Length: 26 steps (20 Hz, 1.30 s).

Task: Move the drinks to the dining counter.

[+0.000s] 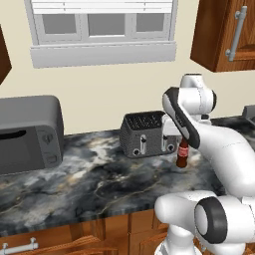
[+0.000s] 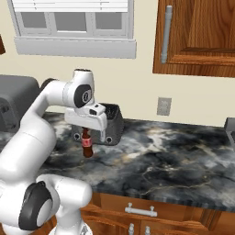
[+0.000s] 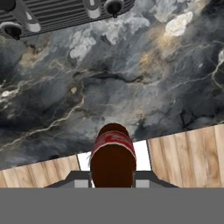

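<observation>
End effector [image 2: 86, 134] clamped on brown bottle [image 2: 86, 147] at its neck, 1 finger each side. Bottle hangs upright straight below it, held over the marbled surface [image 2: 156, 156], just in front of the toaster [image 2: 112, 120]. In the hand view the bottle [image 3: 113, 157] sits dead centre between the fingers. Microwave [image 1: 27, 132] well to the left.

Rendered frames, evenly and brightly lit; no distinct light source apparent. Window [image 1: 102, 25] panes read flat grey, no glare. Counter [image 1: 74, 184] marbling sharp in both base views, no specular highlights. Soft dim shading beneath toaster [image 1: 144, 133]; cast shadows otherwise faint. No motion blur, no edge distortion. Hand view: brown bottle [image 3: 113, 159] close to lens, slightly soft.
</observation>
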### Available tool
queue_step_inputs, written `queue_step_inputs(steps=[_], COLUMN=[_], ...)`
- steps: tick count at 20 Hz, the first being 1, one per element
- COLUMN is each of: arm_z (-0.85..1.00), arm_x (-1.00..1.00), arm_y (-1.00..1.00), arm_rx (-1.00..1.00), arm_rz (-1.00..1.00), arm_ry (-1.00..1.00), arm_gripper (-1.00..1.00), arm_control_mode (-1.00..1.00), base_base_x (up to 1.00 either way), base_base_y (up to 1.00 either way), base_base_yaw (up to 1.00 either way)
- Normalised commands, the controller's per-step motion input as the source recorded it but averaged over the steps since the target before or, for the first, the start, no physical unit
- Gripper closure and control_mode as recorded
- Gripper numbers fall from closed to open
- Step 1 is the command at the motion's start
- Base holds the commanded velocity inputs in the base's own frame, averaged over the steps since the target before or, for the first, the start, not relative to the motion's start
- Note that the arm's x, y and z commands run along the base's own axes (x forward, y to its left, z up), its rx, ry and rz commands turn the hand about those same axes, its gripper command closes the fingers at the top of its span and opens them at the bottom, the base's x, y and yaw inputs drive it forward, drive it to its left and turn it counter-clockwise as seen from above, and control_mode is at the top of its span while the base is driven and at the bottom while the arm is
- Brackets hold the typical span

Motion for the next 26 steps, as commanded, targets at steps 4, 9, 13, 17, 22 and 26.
queue_step_inputs(steps=[4,9,13,17,22,26], arm_z=[0.17,0.06,0.0,0.0,0.0,0.0], arm_x=[-0.11,-0.01,0.0,0.0,0.0,0.0], arm_y=[0.0,0.08,0.0,0.0,0.0,0.0], arm_rx=[0.0,0.0,0.0,0.0,0.0,0.0], arm_rz=[0.0,0.0,0.0,0.0,0.0,0.0], arm_ry=[0.0,0.0,0.0,0.0,0.0,0.0], arm_gripper=[1.0,1.0,1.0,1.0,1.0,1.0], arm_control_mode=[-1.0,-1.0,1.0,1.0,1.0,1.0], base_base_x=[0.0,0.0,-0.26,-0.97,-1.0,-0.91], base_base_y=[0.0,0.0,0.19,0.01,0.1,0.28], base_base_yaw=[0.0,0.0,0.0,-0.2,-0.58,-0.82])
